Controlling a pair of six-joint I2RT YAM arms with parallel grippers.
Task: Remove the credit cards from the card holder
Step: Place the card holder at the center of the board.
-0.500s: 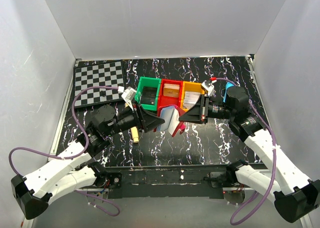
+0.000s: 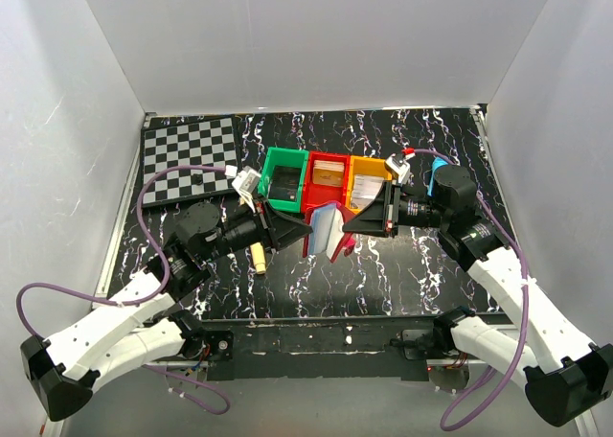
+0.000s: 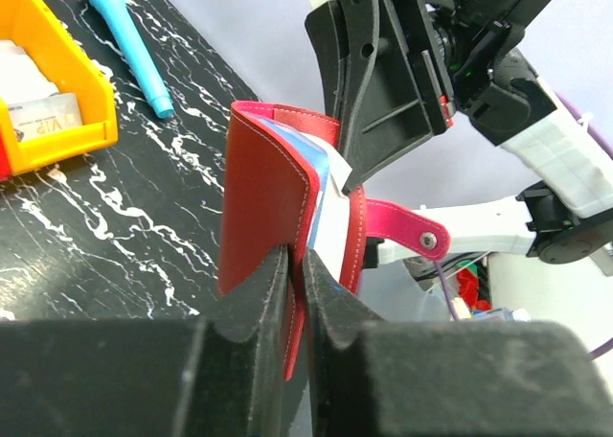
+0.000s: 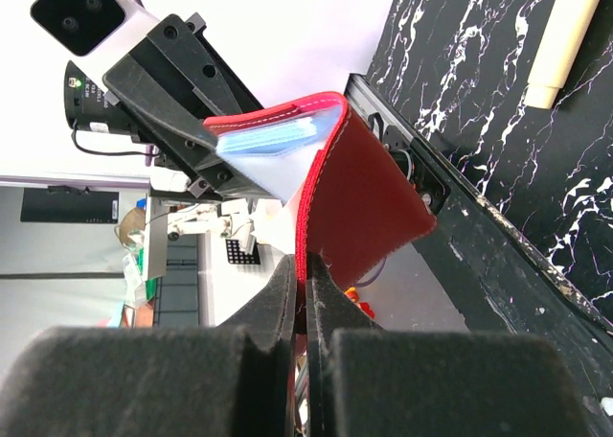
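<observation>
Black marbled table (image 2: 393, 264): at the centre of the top view, left gripper (image 3: 297, 264) and right gripper (image 4: 302, 269) meet. Each pinches one flap edge of the maroon card holder (image 2: 326, 230), which is held open between them with pale-blue lining showing. Snap tab (image 3: 402, 228) juts right.

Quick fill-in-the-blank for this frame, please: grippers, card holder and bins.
1. The left gripper and the right gripper are both shut on the ____.
2. The card holder has a pale ____ inside.
3. Between the green bin and the orange bin stands a ____ bin.
Missing words: card holder; blue; red.
</observation>
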